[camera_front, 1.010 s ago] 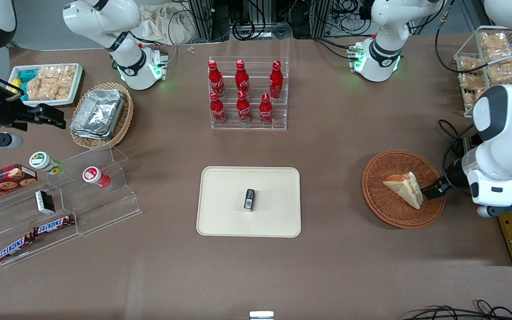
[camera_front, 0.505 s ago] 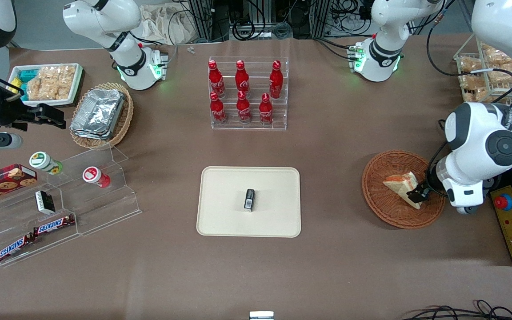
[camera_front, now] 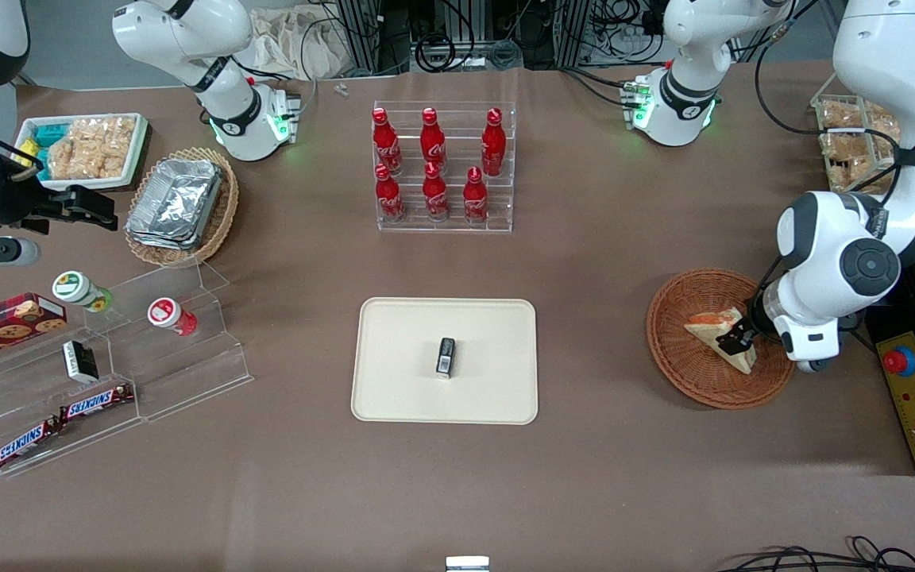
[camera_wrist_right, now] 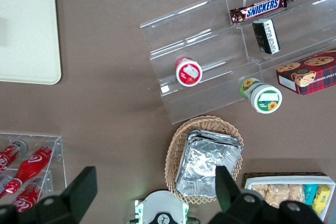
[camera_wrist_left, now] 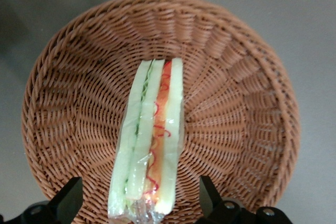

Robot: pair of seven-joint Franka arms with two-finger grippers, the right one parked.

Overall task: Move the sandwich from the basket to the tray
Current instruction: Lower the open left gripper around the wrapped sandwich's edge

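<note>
While the sandwich (camera_wrist_left: 149,140) lies in the basket (camera_front: 684,373) near the working arm's edge of the bench, the gripper (camera_wrist_left: 140,205) hovers over it — jaws spread, nothing pinched; grasp, carry and placing on the tray (camera_front: 394,389) remain.

Bright even overhead light, soft shadows, sharp focus.

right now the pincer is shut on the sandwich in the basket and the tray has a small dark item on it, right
Not quite: the left wrist view shows the pincer open, its fingers either side of the sandwich in the basket, not shut on it. The tray does hold a small dark item.
</note>
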